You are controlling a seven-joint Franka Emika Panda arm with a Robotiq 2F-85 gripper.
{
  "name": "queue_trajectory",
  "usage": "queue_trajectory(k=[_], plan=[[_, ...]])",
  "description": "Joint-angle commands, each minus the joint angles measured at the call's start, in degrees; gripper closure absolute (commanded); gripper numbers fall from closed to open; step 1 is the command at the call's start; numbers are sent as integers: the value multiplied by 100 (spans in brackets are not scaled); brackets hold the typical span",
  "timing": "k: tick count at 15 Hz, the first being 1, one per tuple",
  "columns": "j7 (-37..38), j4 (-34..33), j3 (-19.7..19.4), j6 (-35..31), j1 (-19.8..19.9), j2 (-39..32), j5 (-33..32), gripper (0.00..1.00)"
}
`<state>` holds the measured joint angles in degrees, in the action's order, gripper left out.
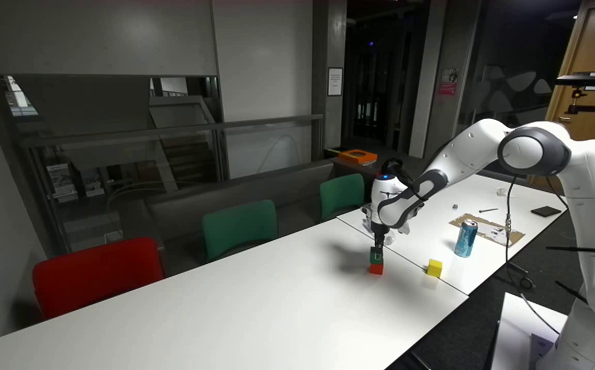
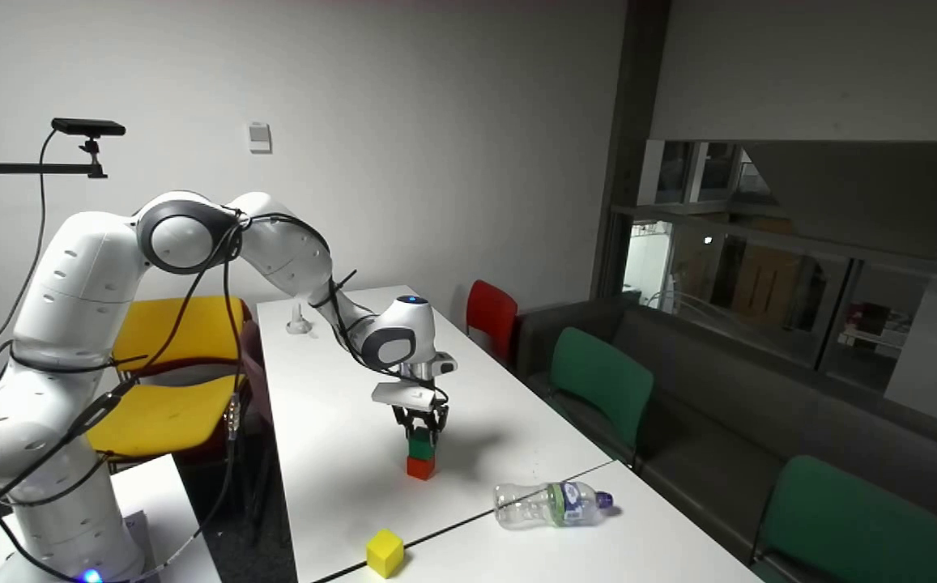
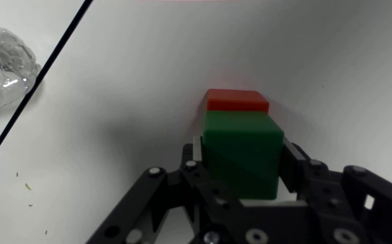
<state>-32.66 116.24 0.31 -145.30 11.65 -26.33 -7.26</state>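
Claw (image 3: pixel 241 156): wrist view, I'm pinching green block (image 3: pixel 243 149) by its sides; red block (image 3: pixel 237 100) directly under.
Seam (image 3: pixel 3 135): clear bottle (image 3: pixel 4 67) end over it, apart from blocks.
Can (image 1: pixel 466 238): in an exterior view, upright across seam from blocks, beside cardboard (image 1: pixel 490 230); my arm (image 1: pixel 526 151) mostly hides bottle.
Table (image 2: pixel 338 421): in an exterior view, bottle lies sideways, yellow block (image 2: pixel 385 554) at seam.

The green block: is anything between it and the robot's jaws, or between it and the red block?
Nothing that I can see. In the wrist view, the jaws are shut on the green block, one on each side. In both exterior views it is directly above the red block, with no gap showing.
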Motion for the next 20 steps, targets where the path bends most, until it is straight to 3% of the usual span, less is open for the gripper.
queue_trajectory(k=[1, 6, 7, 20], plan=[[8, -10, 3, 15, -2, 1, -3, 44], [8, -12, 3, 15, -6, 0, -4, 44], [8, -12, 3, 15, -7, 0, -4, 69], [-13, -305, 40, 303, 45, -254, 121, 69]])
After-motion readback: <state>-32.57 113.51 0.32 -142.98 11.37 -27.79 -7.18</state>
